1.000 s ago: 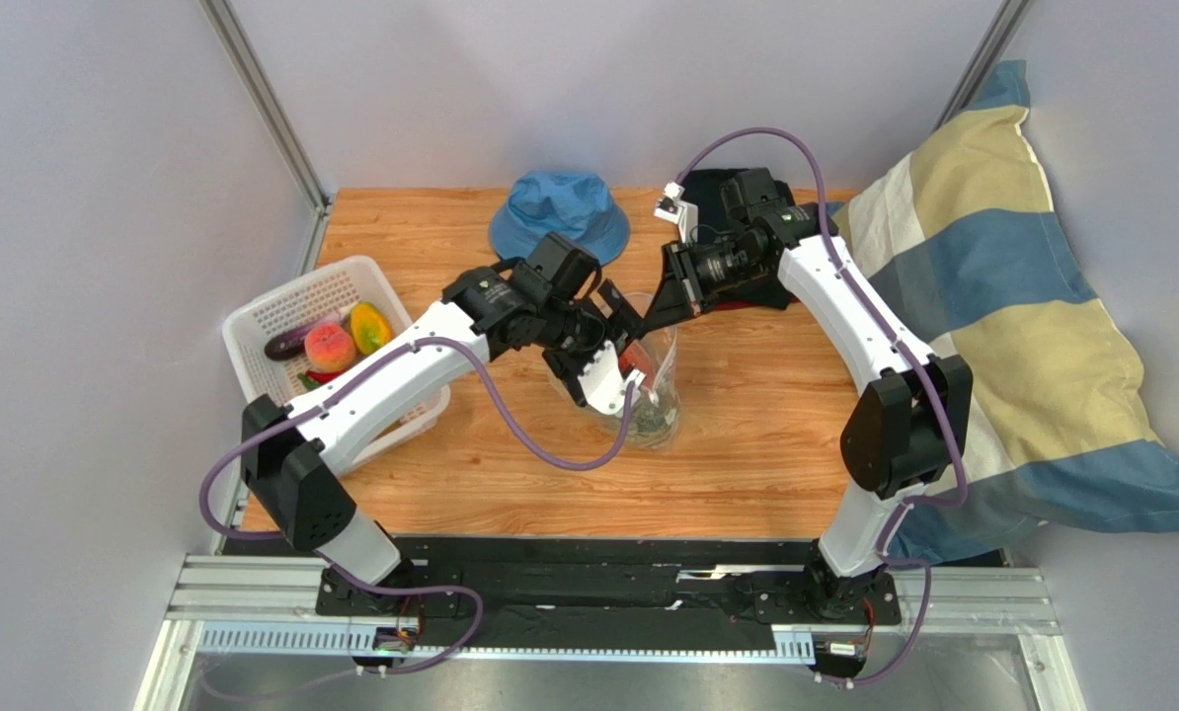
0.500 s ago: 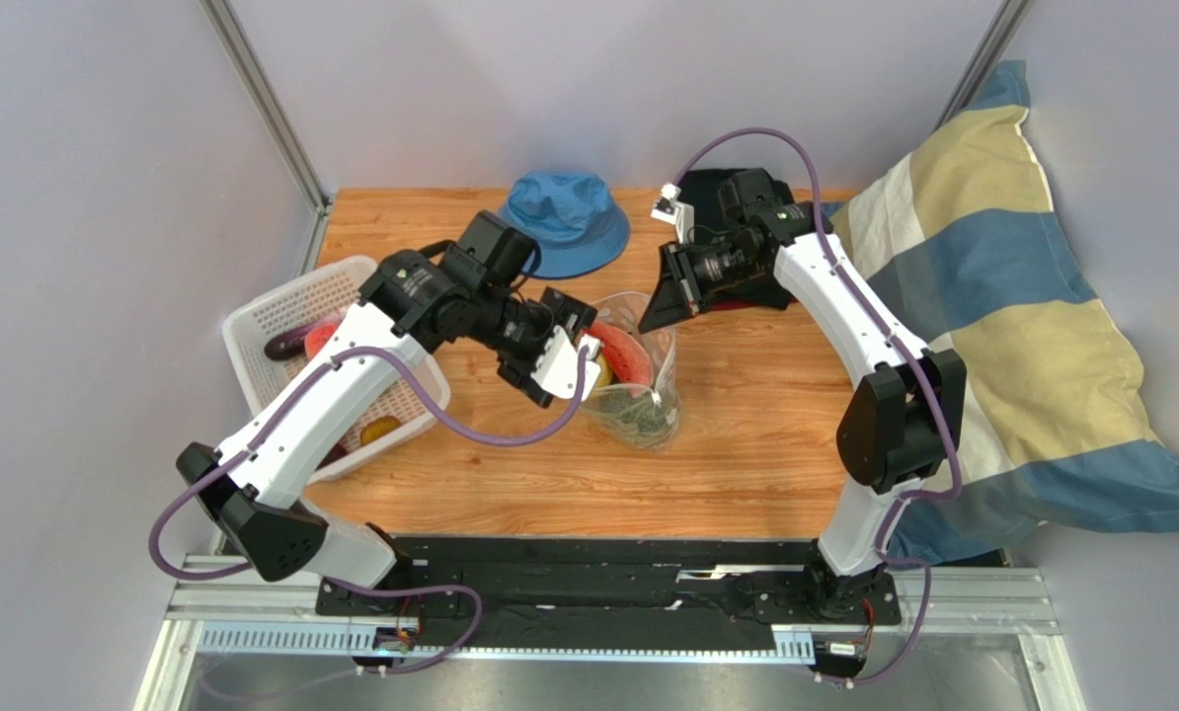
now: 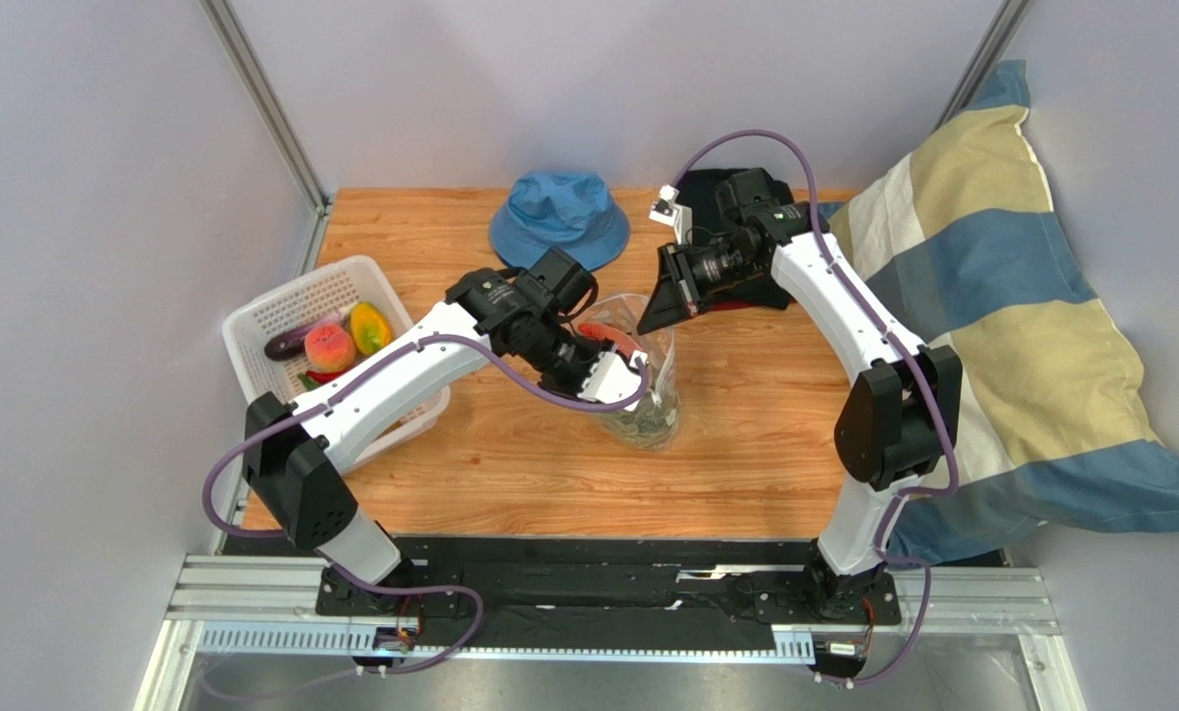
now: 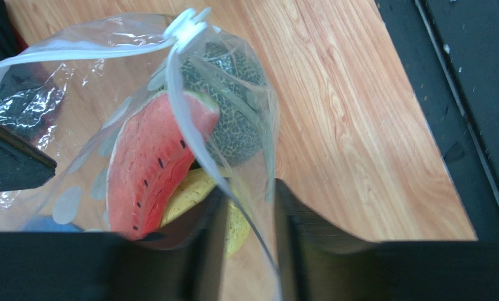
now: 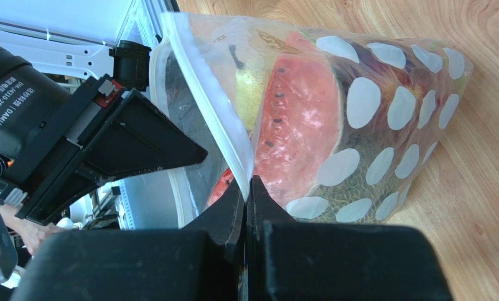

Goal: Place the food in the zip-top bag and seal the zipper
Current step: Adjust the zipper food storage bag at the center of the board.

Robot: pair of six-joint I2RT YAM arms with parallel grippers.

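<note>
The zip-top bag (image 3: 646,403) stands on the table with its mouth up, and white dots (image 5: 365,100) cover its side. Inside lie food pieces: a watermelon slice (image 4: 142,166), a netted green melon (image 4: 236,128) and a yellow fruit (image 4: 192,195). My right gripper (image 5: 248,188) is shut on the zipper (image 5: 208,94) at the far rim. My left gripper (image 4: 249,219) straddles the near rim. Its jaws are narrow, with a gap still showing beside the thin film. More food (image 3: 329,348) lies in the white basket (image 3: 262,319).
A blue hat (image 3: 559,215) lies at the back of the table. A dark cloth (image 3: 732,282) lies under my right arm. A striped pillow (image 3: 1026,311) covers the right edge. Bare wood (image 3: 729,445) shows in front of the bag.
My left gripper pulled back to the left, then returned to the bag's near rim, and its jaws narrowed a lot. The right gripper kept its hold and did not move.
</note>
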